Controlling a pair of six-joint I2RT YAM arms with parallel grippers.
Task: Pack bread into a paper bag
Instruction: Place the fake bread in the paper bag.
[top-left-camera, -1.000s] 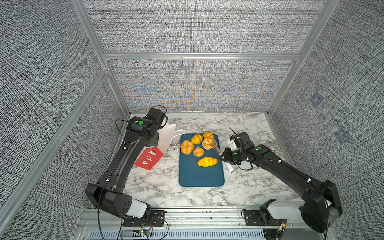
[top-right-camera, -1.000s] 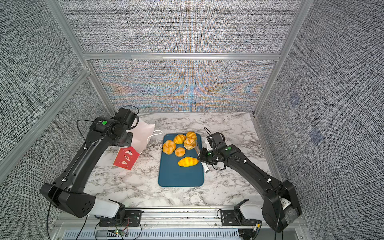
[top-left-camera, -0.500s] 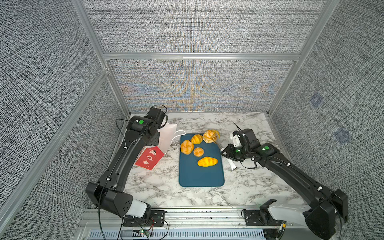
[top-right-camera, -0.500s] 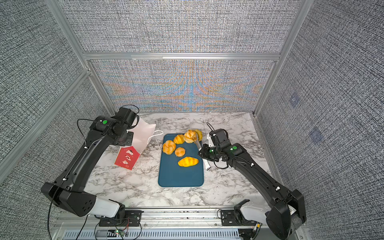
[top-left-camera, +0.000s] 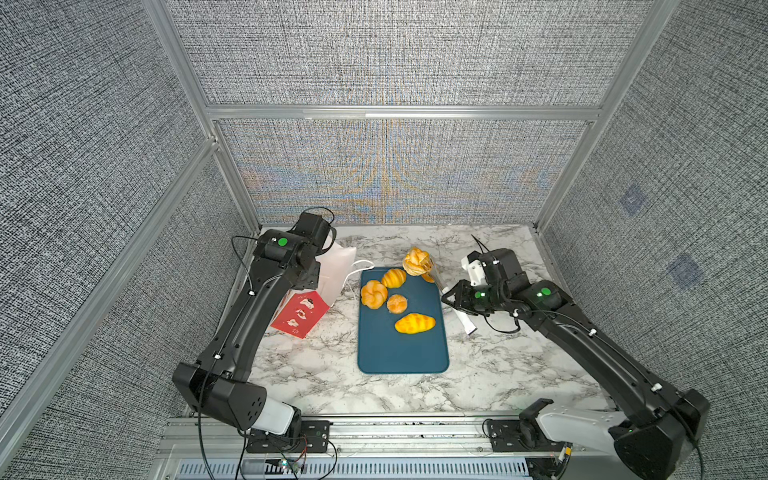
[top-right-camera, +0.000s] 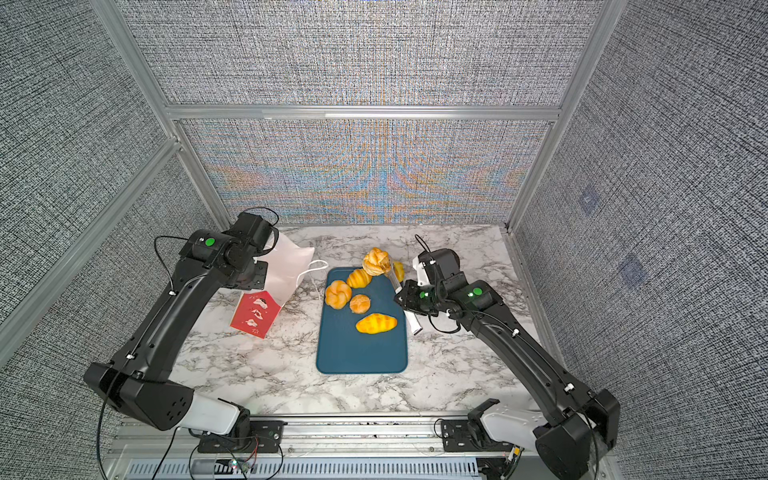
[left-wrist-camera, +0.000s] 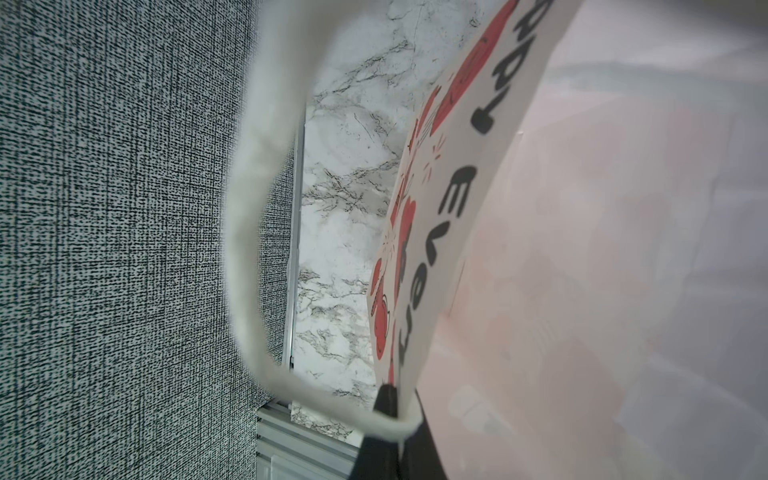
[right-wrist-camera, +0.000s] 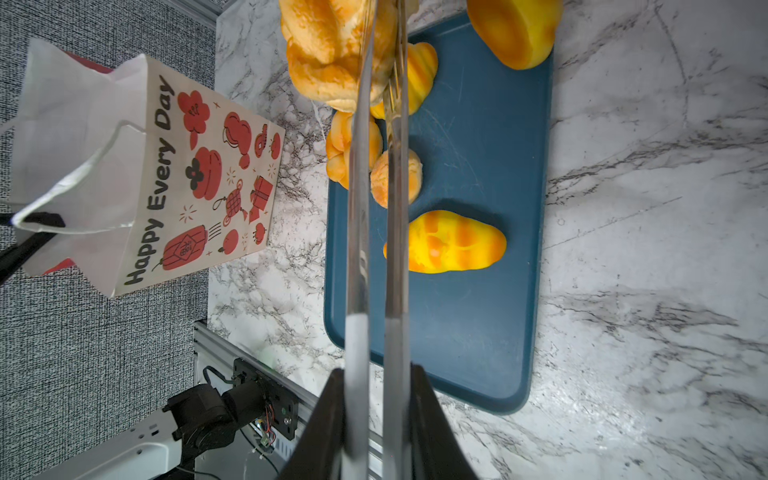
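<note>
The paper bag (top-left-camera: 337, 272) (top-right-camera: 287, 269) stands at the table's left, tilted, its white mouth towards the tray. My left gripper (left-wrist-camera: 392, 399) is shut on its back rim beside a cord handle (left-wrist-camera: 249, 208). The printed front (right-wrist-camera: 199, 187) faces the tray. My right gripper (right-wrist-camera: 376, 374) (top-left-camera: 455, 297) is shut on a pair of metal tongs (right-wrist-camera: 359, 208) (top-right-camera: 392, 279). The tongs pinch a knot roll (top-left-camera: 417, 262) (top-right-camera: 376, 262) (right-wrist-camera: 328, 54) in the air above the far end of the blue tray (top-left-camera: 403, 353). Several bread pieces lie on the tray, among them a croissant (top-left-camera: 414, 323) (right-wrist-camera: 455, 241).
The tray (top-right-camera: 361, 353) lies in the middle of the marble table. The enclosure wall (left-wrist-camera: 124, 249) stands close behind the bag. A rail with a power strip (right-wrist-camera: 124, 453) runs along the table's front edge.
The right arm has lifted the knot roll off the tray with the tongs. The left arm and the bag have stayed put.
</note>
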